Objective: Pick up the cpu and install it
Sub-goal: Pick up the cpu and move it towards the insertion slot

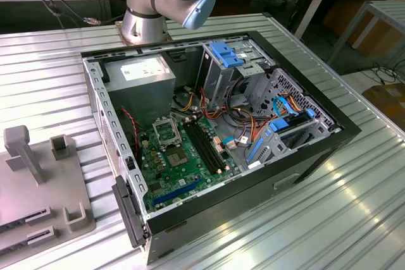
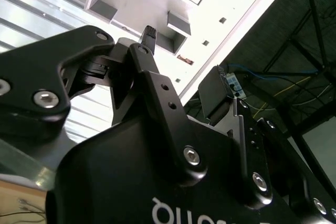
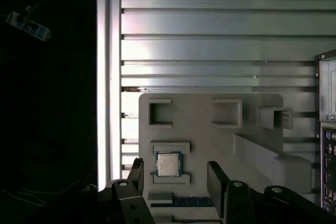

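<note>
Since low ridges box it into a square pocket of the grey tray (image 3: 210, 129), likely to stop it sliding, the cpu (image 3: 168, 164) lies flat there, and the claw (image 3: 176, 167) hangs over it, part open and empty. In the exterior view the tray sits on the desk (image 1: 354, 219) at eight o'clock of the open case (image 1: 345, 132), which holds the board (image 1: 183, 165) and its socket (image 1: 166, 132).

Cpu (image 3: 168, 164) silver w/ green edge, tray (image 3: 199, 109) plain grey, table (image 3: 210, 24) silver w/ ribbed stripes.
</note>
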